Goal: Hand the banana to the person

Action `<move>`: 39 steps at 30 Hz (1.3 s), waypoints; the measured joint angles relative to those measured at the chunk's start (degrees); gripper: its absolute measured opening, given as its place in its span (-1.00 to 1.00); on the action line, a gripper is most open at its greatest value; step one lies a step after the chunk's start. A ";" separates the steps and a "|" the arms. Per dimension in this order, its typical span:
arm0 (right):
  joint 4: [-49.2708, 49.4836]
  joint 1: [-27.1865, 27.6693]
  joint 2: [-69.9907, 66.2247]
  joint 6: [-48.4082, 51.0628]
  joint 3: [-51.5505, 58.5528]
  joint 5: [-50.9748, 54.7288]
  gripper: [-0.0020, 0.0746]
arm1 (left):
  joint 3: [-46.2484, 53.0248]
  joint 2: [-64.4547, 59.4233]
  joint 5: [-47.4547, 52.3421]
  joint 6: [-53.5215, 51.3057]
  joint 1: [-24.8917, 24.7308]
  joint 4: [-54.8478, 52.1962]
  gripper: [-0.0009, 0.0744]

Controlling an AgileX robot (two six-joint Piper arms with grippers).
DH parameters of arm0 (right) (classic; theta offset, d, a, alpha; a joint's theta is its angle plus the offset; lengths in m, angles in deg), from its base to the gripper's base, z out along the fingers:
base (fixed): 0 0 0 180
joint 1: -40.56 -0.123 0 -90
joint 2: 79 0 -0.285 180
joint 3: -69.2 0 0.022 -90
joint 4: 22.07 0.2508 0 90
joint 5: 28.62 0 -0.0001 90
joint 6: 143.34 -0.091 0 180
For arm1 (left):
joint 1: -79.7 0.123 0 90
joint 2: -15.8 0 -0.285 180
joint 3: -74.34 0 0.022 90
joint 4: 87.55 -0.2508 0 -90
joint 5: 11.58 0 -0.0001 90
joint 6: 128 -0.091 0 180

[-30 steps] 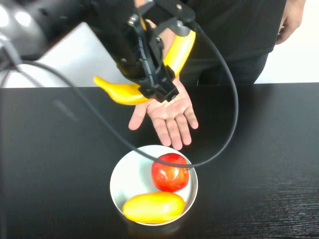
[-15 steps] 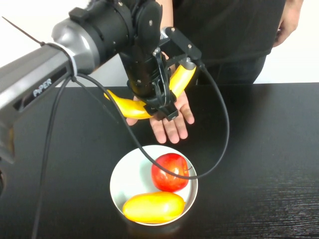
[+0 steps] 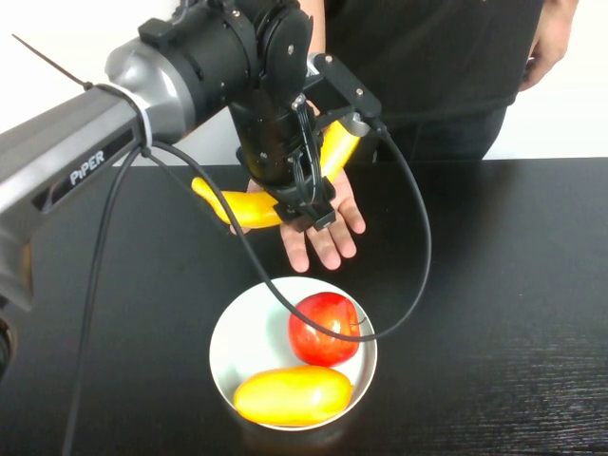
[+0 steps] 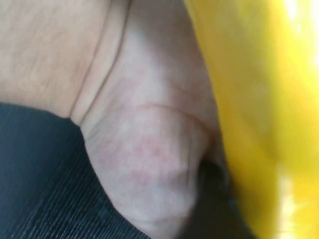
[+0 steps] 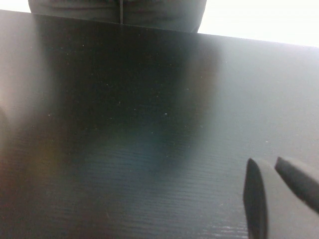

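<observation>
The banana (image 3: 237,205), long, curved and yellow, lies across the jaws of my left gripper (image 3: 306,204), which is opening around its middle. It rests on the open palm (image 3: 323,236) of the person (image 3: 427,57), who stands behind the table in a black shirt. In the left wrist view the banana (image 4: 259,99) fills one side, right against the palm's skin (image 4: 139,124). My right gripper (image 5: 264,162) shows only in its own wrist view, well above bare black table, its fingers close together and empty.
A white bowl (image 3: 233,347) sits near the table's front, holding a red apple (image 3: 324,328) and a plump yellow-orange fruit (image 3: 293,395). The left arm's black cable (image 3: 418,256) loops over the bowl. The table (image 3: 503,285) is black.
My left arm has dropped away from the camera and brought the banana down onto the person's palm. In the last half second it shifted slightly left with the hand.
</observation>
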 joint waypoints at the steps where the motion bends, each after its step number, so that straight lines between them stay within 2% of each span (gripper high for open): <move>1: 0.00 0.00 0.00 0.00 0.00 0.00 -0.97 | 0.00 0.25 0.00 0.00 0.00 0.13 0.23; 3: 0.00 0.00 0.00 0.00 0.00 0.00 -0.97 | 0.00 0.98 0.00 0.00 0.00 0.13 0.40; 6: 0.00 0.00 0.00 0.00 0.00 0.00 -0.97 | 0.00 2.43 -0.43 0.00 0.00 0.13 0.49; 17: 0.00 0.00 0.00 0.00 0.00 0.00 -0.97 | 0.00 8.57 -1.59 0.53 -0.97 -3.96 0.51; 19: -0.52 0.34 1.07 0.24 0.18 -2.81 -0.97 | 0.00 11.55 -1.59 2.41 -1.07 -4.02 0.43; 21: -0.52 0.34 1.07 0.24 0.18 -2.81 -0.97 | 0.79 15.90 -1.44 4.71 -1.22 -3.73 0.22; 25: 0.00 0.00 0.00 0.00 0.00 0.00 -0.97 | 4.68 25.88 0.06 7.16 -1.22 -3.00 -0.53; 27: 0.00 0.00 0.00 0.00 0.00 0.00 -0.97 | 8.38 31.32 0.63 7.93 -1.22 -2.89 -0.79; 31: 0.00 0.00 0.00 0.00 0.00 0.00 -0.97 | 17.70 41.28 -0.32 11.21 -1.22 -3.16 -0.94; 39: 0.00 0.00 0.00 0.00 0.00 0.00 -0.97 | 42.15 65.20 -13.30 21.04 -1.22 -3.40 -0.98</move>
